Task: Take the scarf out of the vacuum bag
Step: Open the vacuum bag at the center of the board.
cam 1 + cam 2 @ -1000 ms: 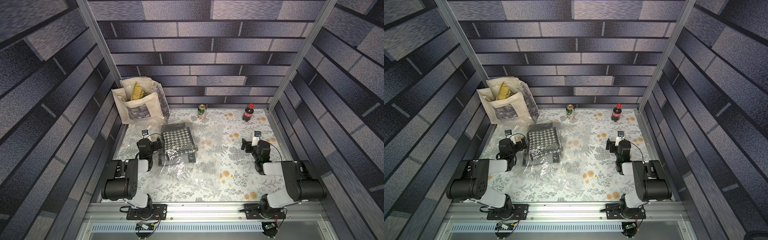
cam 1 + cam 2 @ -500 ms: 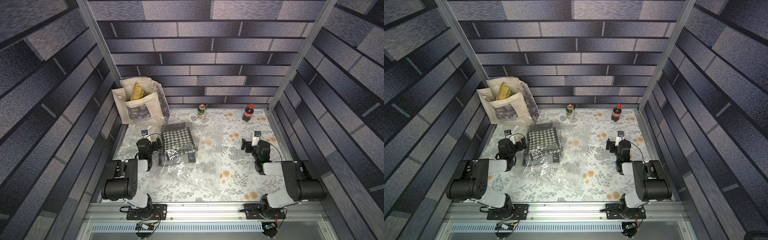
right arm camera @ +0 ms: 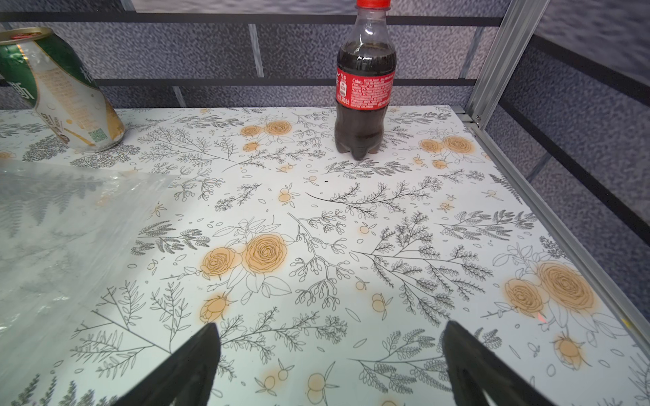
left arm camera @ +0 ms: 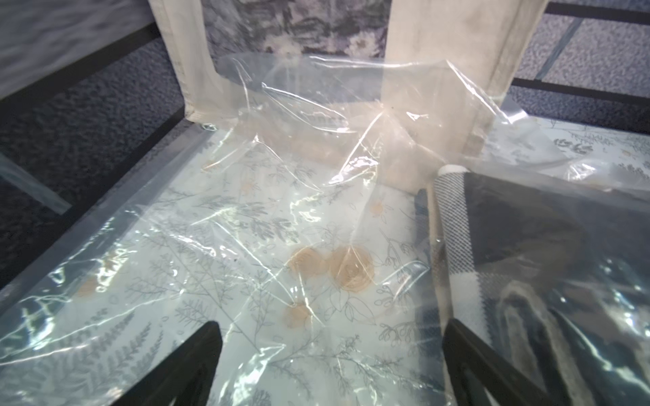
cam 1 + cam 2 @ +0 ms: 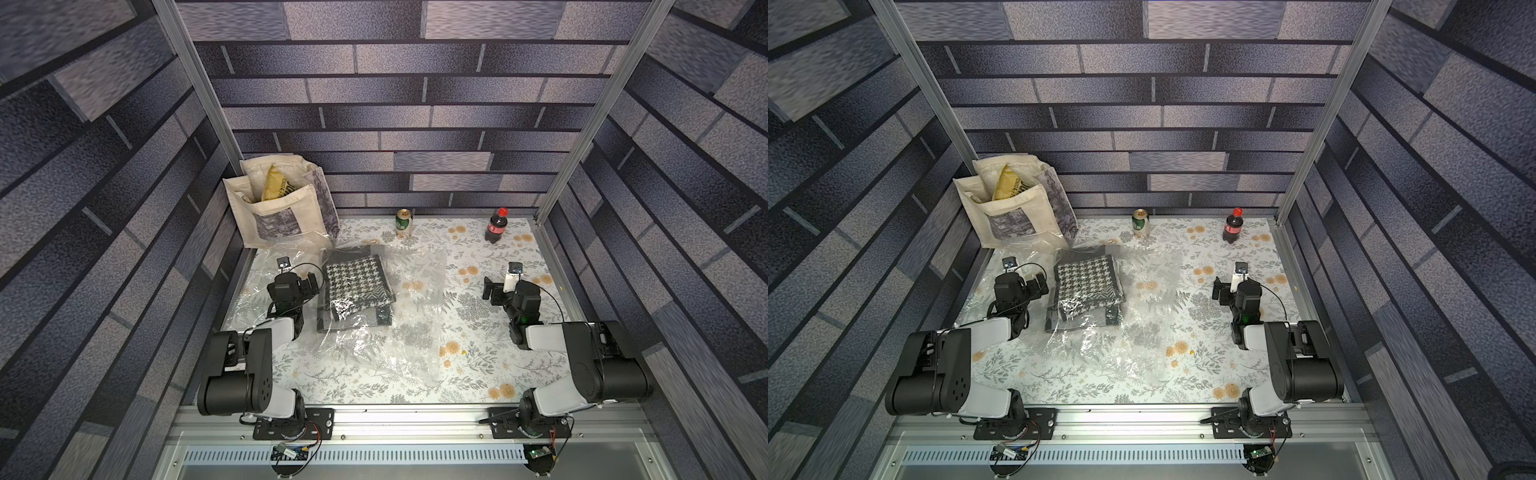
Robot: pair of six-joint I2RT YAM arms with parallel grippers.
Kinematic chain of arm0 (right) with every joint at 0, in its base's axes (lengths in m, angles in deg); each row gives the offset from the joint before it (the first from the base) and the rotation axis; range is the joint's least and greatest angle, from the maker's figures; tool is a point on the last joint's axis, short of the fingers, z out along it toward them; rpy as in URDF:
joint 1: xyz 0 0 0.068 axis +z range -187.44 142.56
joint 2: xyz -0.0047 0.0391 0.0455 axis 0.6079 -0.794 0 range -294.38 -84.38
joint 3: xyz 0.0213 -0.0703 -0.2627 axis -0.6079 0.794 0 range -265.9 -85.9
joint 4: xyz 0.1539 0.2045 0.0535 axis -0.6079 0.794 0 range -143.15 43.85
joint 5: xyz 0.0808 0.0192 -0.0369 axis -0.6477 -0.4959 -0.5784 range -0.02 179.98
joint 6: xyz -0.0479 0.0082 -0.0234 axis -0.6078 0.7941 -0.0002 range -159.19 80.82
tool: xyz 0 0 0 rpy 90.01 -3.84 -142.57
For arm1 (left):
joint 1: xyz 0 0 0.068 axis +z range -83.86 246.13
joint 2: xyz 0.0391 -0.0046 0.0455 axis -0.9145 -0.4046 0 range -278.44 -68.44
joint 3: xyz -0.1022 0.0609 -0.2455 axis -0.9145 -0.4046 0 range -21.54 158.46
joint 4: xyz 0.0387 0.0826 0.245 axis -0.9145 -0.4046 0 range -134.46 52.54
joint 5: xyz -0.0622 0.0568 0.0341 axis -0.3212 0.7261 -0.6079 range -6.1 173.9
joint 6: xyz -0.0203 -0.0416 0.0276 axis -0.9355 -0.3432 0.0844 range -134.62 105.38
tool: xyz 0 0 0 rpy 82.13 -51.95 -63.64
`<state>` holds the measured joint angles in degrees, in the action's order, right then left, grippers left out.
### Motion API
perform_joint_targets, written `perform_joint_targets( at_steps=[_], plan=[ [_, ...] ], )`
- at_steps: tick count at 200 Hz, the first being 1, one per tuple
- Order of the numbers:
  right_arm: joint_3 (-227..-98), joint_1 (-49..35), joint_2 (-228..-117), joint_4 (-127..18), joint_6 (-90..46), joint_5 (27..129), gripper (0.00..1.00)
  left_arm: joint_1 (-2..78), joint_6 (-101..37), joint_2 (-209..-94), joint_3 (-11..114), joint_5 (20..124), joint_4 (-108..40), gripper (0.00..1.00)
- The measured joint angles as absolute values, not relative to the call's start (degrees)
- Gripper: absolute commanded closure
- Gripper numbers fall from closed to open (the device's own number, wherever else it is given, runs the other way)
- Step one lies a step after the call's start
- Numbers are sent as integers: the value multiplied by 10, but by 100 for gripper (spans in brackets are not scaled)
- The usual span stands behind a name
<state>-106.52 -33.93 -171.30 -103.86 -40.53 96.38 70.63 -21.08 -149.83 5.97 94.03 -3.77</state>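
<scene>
In both top views, the scarf [image 5: 357, 286] lies inside the bag [image 5: 415, 340] on the table [image 5: 478, 316]. My left claw [image 5: 313, 284] is open, just beside it.

Left wrist: I think I should find the bag's mouth first. The tote [image 4: 439, 52] presses against the plastic.

Right wrist: my right claw [image 3: 327, 358] is open and empty. The can [image 3: 63, 95] and bottle [image 3: 364, 88] stand well away.

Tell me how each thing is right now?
vacuum bag: lying flat, crinkled
scarf: folded, inside the vacuum bag
tote bag: standing, top open
can: upright
cola bottle: upright, capped
left gripper: open, empty
right gripper: open, empty
</scene>
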Motion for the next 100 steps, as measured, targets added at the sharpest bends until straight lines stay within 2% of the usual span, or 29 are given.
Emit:
perform_joint_targets(
  at_steps=[48,100],
  plan=[
    [-1065,-332,-1692,-1010,-408,980,0,706,-256,-1366,89,1049,-201,0],
    [-1105,-283,-1636,-920,-439,1003,0,710,-343,-1234,183,1024,-353,0]
  ],
)
